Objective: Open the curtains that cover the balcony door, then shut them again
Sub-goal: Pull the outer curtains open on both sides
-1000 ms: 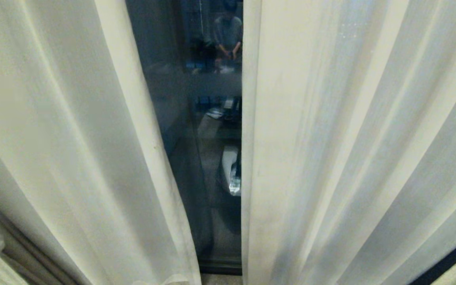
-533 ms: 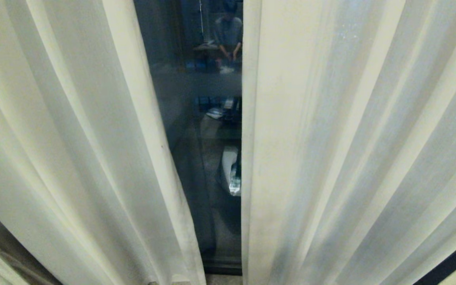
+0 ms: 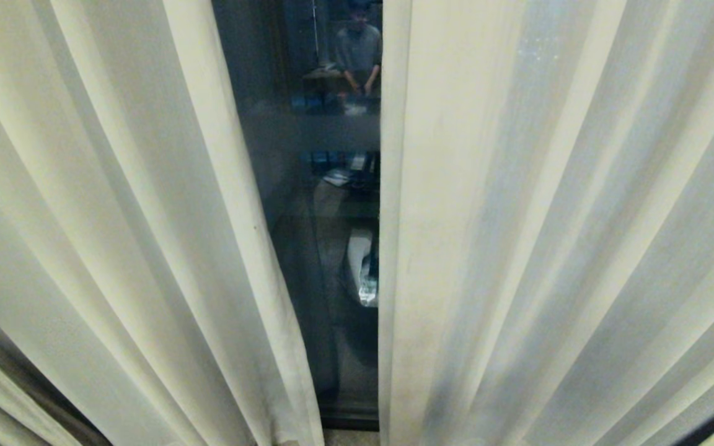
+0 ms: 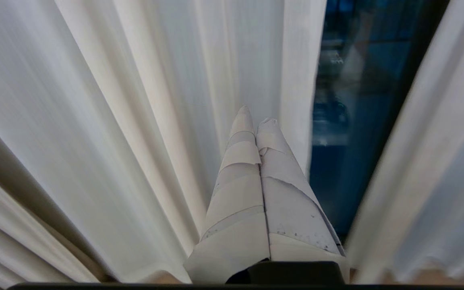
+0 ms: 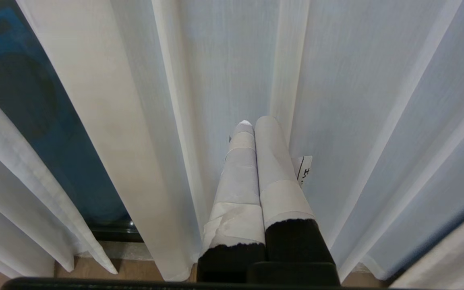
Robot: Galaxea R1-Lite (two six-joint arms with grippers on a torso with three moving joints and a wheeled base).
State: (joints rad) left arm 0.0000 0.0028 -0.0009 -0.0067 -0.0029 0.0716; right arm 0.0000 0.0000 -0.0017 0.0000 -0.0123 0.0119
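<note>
Both curtains (image 3: pixel 518 248) hang nearly drawn over the balcony door (image 3: pixel 320 248); left end effector (image 4: pixel 256 121) and right end effector (image 5: pixel 256 123) closed, empty, pointing into folds

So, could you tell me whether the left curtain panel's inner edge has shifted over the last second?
Yes, slightly. Against the right curtain panel's unmoved edge, the left curtain panel's inner edge has slid right, narrowing the strip of balcony door glass showing between them.

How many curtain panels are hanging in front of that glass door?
2. The left curtain panel hangs left of the dark gap, the right curtain panel to its right, with the balcony door showing between them. Panels beyond the picture's edges may be hidden.
</note>
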